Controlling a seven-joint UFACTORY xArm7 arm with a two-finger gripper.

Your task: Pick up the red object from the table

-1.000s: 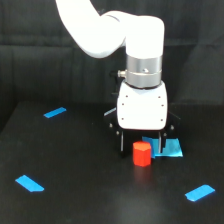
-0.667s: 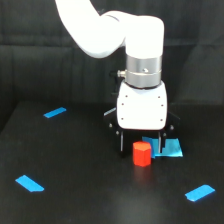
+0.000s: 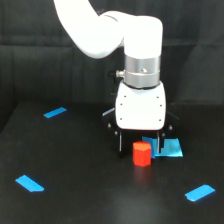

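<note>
Red object (image 3: 141,153) upright on black surface (image 3: 90,200), slightly right of its centre, between the spread fingers of the pincer (image 3: 140,144); contact unclear.

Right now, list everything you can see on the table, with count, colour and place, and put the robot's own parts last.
red object: one, red-orange, on the table between the hand's fingers, near centre.
blue strips: three, bright blue; far one on the exterior view's left, near one on the left, near one on the right.
blue rectangle: one, bright blue, just behind and to the right of the red object.
table: one, matte black.
arm: one, white.
hand: one, white body, black fingers, lowered around the red object.
</note>
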